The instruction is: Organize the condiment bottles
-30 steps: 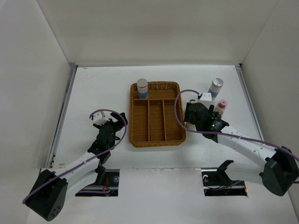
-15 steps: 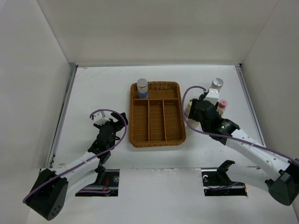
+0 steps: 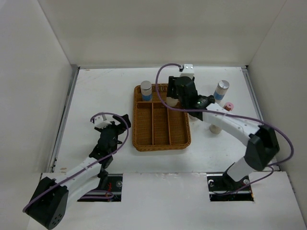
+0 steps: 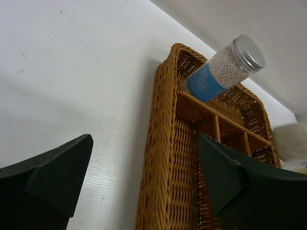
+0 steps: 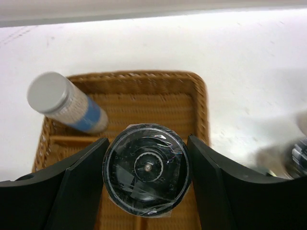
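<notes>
Dark-capped bottle (image 5: 146, 167): round glossy black lid under clear wrinkled film, clamped between the black fingers of the right gripper (image 3: 175, 96) and held upright over the back part of the brown wicker tray (image 5: 199, 98), near its cross divider. Whether the base touches the weave I cannot tell; the lid hides the body. White bottle (image 4: 222, 68), filled with small white beads, blue band, silver cap, stands in the back compartment's left corner. A second silver-capped bottle (image 3: 221, 89) and a pink-capped bottle (image 3: 228, 106) stand apart on the white table (image 3: 105, 91) right of the tray. Left gripper (image 4: 139, 165) sits low beside the tray's left wall, jaws wide apart, holding nothing.
</notes>
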Controlling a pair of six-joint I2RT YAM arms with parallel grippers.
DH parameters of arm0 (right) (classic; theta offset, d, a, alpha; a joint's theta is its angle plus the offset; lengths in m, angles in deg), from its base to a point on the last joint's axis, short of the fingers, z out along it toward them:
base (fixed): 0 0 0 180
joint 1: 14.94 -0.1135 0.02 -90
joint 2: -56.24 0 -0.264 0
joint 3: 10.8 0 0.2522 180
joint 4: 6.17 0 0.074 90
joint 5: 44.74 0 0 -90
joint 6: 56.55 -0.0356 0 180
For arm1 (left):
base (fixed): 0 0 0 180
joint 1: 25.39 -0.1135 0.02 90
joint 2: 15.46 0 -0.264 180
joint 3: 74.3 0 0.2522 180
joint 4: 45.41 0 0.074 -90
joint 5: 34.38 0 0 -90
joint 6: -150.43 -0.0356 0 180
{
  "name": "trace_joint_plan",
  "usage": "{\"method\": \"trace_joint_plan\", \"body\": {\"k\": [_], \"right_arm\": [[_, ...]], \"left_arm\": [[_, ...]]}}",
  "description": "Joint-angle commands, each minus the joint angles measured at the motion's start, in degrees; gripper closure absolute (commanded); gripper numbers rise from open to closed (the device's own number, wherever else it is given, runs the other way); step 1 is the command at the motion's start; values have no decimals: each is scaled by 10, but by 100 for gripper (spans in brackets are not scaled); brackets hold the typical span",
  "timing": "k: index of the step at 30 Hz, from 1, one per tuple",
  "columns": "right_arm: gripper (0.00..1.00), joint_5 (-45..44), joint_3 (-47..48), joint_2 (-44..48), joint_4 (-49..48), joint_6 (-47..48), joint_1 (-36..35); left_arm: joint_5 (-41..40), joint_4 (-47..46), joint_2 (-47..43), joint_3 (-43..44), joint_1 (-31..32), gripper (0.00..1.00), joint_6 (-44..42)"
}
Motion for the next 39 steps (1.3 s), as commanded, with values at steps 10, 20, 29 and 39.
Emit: {"method": "trace_joint_plan", "body": {"k": [10,20,29,39], "right_arm": [[50,37,191,-195,-137,12,16],[49,33,191,-251,-150,-13,20],[23,33,179,-254,-149,-16,18],[15,34,134,-180,-147,-19,26]], "left_arm": [[-10,-3,-10,-2,-5,0,-3],[-13,-6,0,-1,-6,0,-3],[-5,-2,-5,-1,-5,0,0],[-12,-6,-4,-2,-6,0,-2]]}}
